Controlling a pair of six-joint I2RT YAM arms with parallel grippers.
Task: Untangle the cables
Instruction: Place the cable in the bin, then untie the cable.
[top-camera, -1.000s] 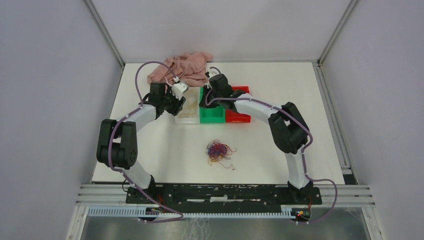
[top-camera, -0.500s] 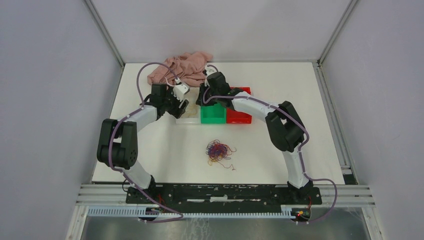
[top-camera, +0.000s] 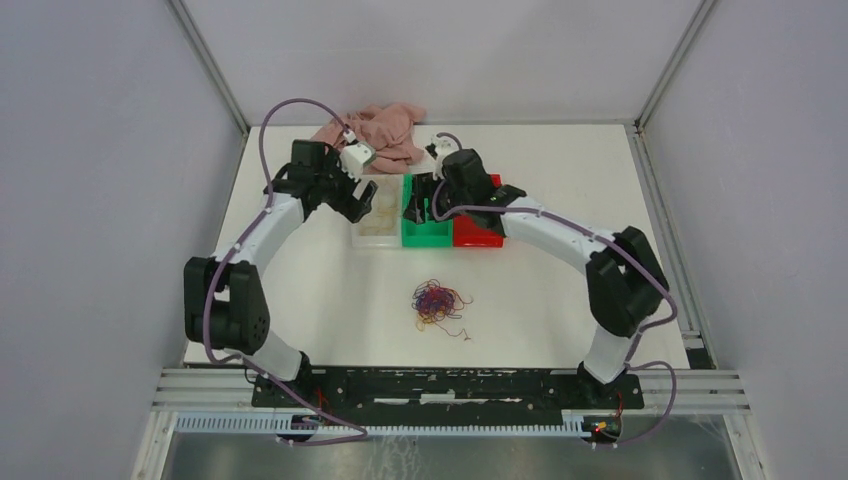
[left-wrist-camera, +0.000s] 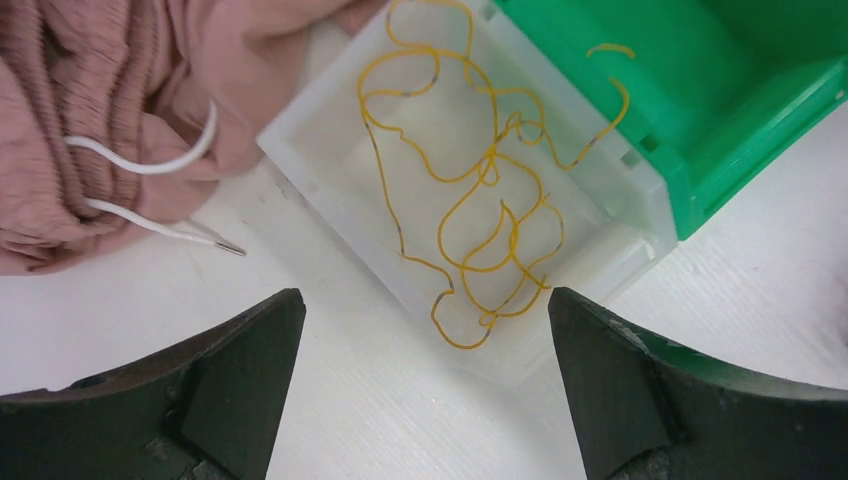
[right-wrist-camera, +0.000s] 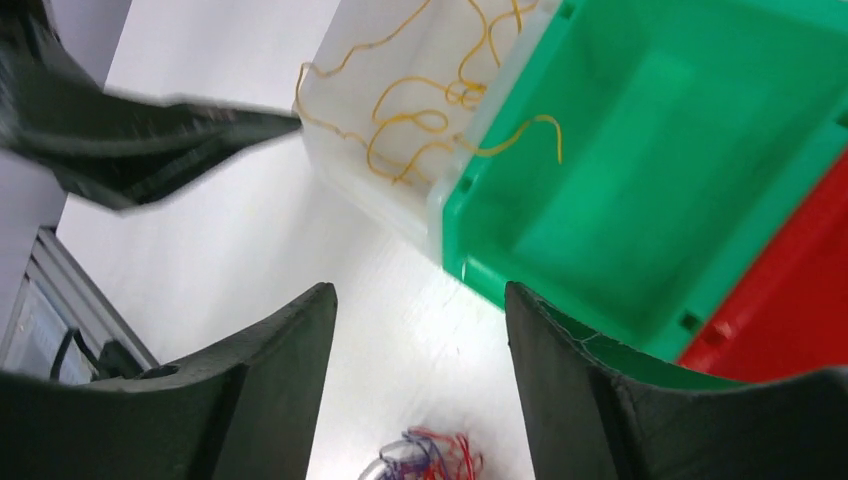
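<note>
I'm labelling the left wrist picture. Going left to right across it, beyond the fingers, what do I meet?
crumpled pink fabric garment → translucent white plastic bin, holding the thin yellow cables → green plastic bin

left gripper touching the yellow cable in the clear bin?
Apart. Left wrist view: left gripper is open, both fingers clear of the yellow cable, which lies in the bin.
</note>
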